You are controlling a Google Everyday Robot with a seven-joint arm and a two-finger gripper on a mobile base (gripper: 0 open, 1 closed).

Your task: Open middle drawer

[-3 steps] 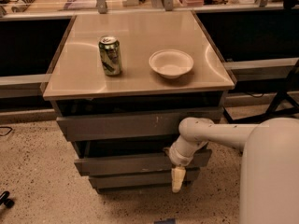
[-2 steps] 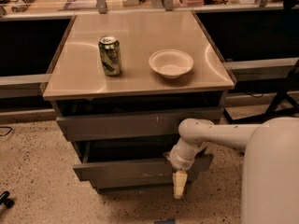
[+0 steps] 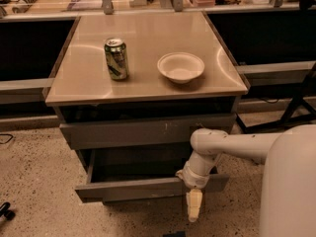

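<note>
Pulled farther out than before, the middle drawer is touched by the hand; its grip cannot be told.

**Middle drawer standing open under the tabletop**

The plain dark-grey, handleless middle drawer is drawn well out of the cabinet. Its long flat unmarked front panel lies level and sits forward of the scratched grey drawer front above it. From above, the dark inside shows between thin side walls, and its contents cannot be made out. The panel's left corner sits slightly inside the left edge of the front above. The gripper hangs pointing downward at the panel's lower edge, near its right end; whether it touches the panel cannot be told.
</note>
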